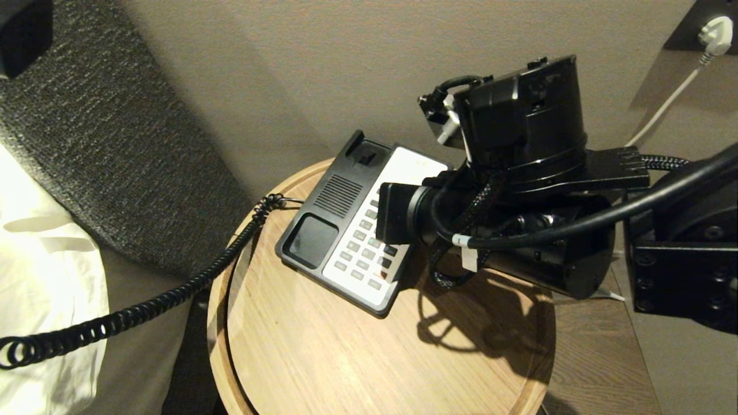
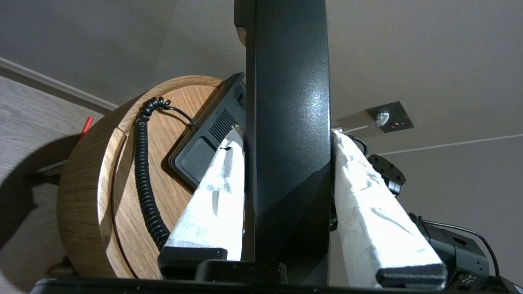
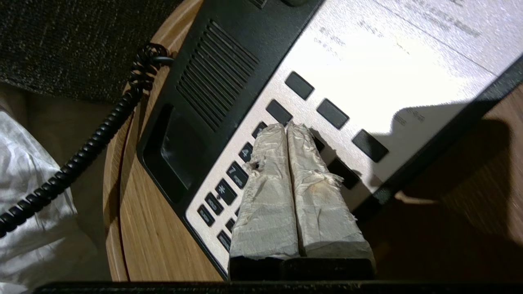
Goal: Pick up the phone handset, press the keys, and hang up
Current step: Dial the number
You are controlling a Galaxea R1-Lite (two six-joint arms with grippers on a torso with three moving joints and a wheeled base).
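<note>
In the left wrist view the glossy black phone handset (image 2: 286,122) stands between white-wrapped fingers (image 2: 212,196), with my left gripper (image 2: 286,131) shut on it. One end of the handset shows in the top left corner of the head view; its coiled cord (image 1: 173,294) trails off to the left. The black-and-white phone base (image 1: 337,196) sits on the round wooden table (image 1: 346,357), its cradle empty. My right arm (image 1: 519,190) reaches over the base. My right gripper (image 3: 287,124) is shut, its wrapped tips pressed together on the upper rows of the keys (image 3: 237,173).
A dark grey upholstered panel (image 1: 115,144) and white bedding (image 1: 46,276) lie left of the table. A wall socket with a white plug (image 1: 715,31) is at the far right. The table's raised rim (image 1: 216,323) curves round the near side.
</note>
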